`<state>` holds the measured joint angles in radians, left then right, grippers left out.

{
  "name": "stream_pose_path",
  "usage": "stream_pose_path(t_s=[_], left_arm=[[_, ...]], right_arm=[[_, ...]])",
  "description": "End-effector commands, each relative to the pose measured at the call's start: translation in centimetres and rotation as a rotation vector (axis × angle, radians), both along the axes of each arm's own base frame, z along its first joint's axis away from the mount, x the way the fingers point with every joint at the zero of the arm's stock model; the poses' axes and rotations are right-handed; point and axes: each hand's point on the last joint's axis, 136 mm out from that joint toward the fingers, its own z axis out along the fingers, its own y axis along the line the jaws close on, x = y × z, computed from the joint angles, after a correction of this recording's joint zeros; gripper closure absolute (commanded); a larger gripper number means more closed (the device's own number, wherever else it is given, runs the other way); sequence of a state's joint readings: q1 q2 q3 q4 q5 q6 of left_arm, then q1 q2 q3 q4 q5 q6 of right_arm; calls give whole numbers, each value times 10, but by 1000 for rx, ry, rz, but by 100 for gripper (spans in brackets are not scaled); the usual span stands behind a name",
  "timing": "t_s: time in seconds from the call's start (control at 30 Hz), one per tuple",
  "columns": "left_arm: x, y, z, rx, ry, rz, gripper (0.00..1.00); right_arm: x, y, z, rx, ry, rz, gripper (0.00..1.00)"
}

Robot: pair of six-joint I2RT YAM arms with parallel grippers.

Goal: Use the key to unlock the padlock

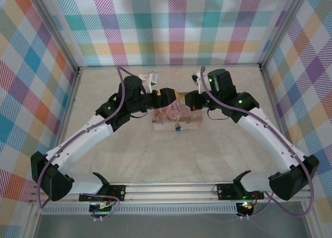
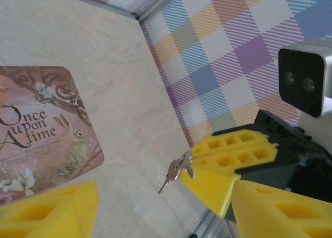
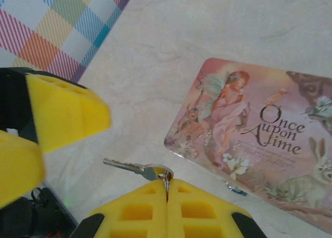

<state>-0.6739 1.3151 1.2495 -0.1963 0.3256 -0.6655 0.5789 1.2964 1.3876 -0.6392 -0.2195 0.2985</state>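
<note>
right gripper (image 3: 167, 190) pinches the key (image 3: 136, 168) by its ring; left gripper (image 2: 163, 212) gapes wide. padlock (image 1: 177, 127) sits at the pink tin's (image 1: 166, 117) 6 o'clock edge. the loosely hung key may swivel or drop.

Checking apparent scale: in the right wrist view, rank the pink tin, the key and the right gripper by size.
pink tin
right gripper, unsure: nearness to the camera inflates it
key, clearly smallest

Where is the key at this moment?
In the right wrist view the key is pinched between the shut fingers of the right gripper, held above the table beside the pink tin.
</note>
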Motion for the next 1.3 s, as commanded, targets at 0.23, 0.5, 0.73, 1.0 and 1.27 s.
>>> stream_pose_path(t_s=[0.23,0.5,0.73,1.0,1.27], left_arm=[[0,-17,21,-18,-67,-33,45],[2,-21,18,1,-67,-37,58],[1,-26,17,13,-69,-49,71],[2,-25,15,31,-75,-44,95],[4,-15,10,88,-85,-15,100]], right_arm=[[-6,18,17,50,-15,45,100],[-13,20,18,65,-1,59,100],[-14,20,21,73,-5,60,100],[-17,20,21,83,-3,67,100],[-16,9,19,85,-19,19,55]])
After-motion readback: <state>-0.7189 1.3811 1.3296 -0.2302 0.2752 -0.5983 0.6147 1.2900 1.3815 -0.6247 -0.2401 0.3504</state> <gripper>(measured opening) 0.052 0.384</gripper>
